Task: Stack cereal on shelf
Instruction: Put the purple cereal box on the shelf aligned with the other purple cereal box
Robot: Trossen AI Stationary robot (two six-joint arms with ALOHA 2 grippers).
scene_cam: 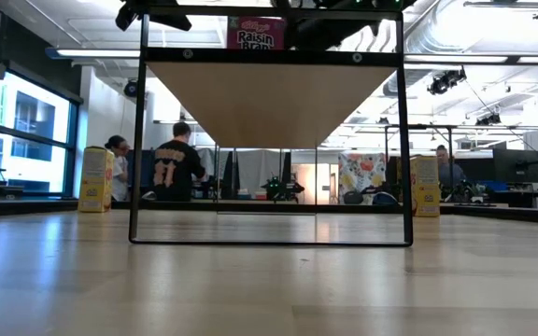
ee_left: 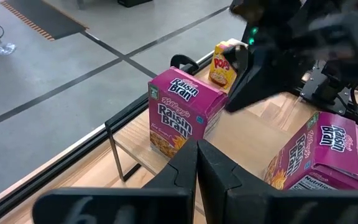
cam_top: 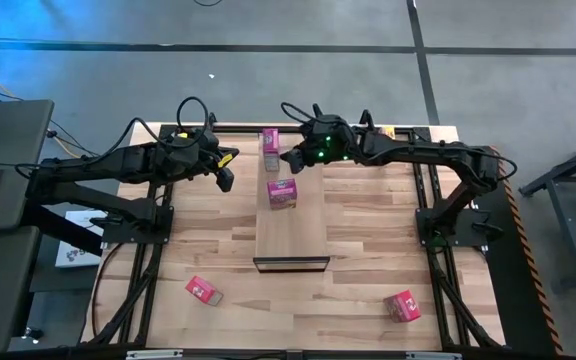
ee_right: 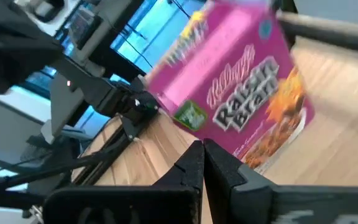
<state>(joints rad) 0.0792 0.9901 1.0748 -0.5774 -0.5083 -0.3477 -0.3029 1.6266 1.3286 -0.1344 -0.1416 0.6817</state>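
Observation:
The shelf, a pale plank on a dark frame, lies down the middle of the table. Two magenta cereal boxes stand on it, one at its far end and one nearer the middle. My right gripper is shut, its tips at the right side of the far box. My left gripper is shut and hangs left of the shelf, touching nothing. A yellow box stands at the table's far edge. Two red-pink boxes lie near the front. My right gripper's shut fingertips stand right beside the far magenta box's side that faces the table's right, slanting down from that side. I cannot tell whether they touch it. The box stands upright on the shelf.
Yellow boxes stand at the table's far corners. The right arm reaches across the far edge. People stand in the room behind the table. Bare tabletop lies on both sides of the shelf.

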